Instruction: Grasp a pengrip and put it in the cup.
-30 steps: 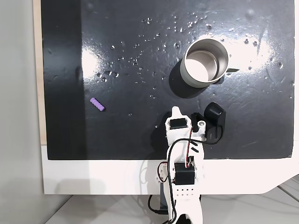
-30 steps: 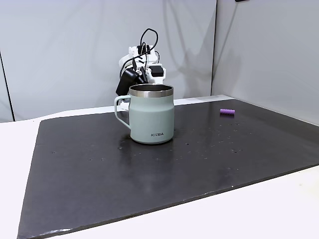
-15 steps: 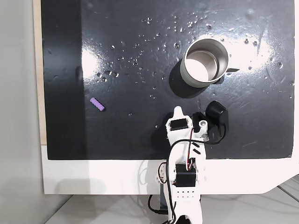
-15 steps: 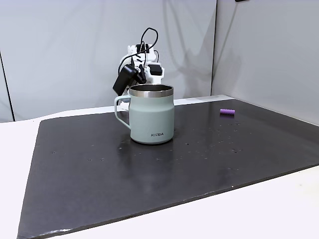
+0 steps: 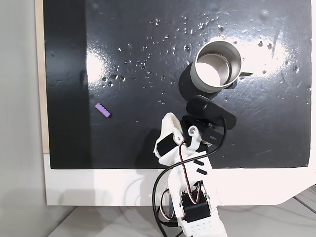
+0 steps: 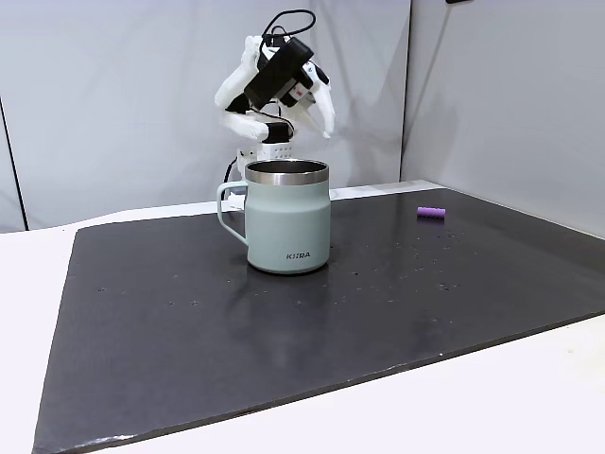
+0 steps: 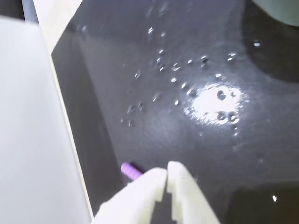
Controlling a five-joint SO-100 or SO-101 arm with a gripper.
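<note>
- Pengrip: I see it lying on the black mat, towards the left in the fixed view from above, well apart from the cup. In the side fixed view it sits far right on the mat. In the wrist view its purple end pokes out just left of the jaw tips, partly hidden by them.
- Cup: a round metal cup, upright on the mat, upper right in the top fixed view. From the side it reads as a pale grey-green mug with a silver rim and a handle on its left.
- Jaws: in the wrist view my two white fingers rise from the bottom edge with their tips nearly together, only a thin slit between them, nothing held. In the top fixed view they sit over the lower middle of the mat; from the side they hang in the air behind and above the cup.
- Camera housing: a black oval body riding on the wrist, between the cup and the arm's base in the top fixed view.
- Desk: a white surface carrying the mat, with the arm rising from its near edge.
- Mat surface: small bright specks and glare patches scattered across it.
</note>
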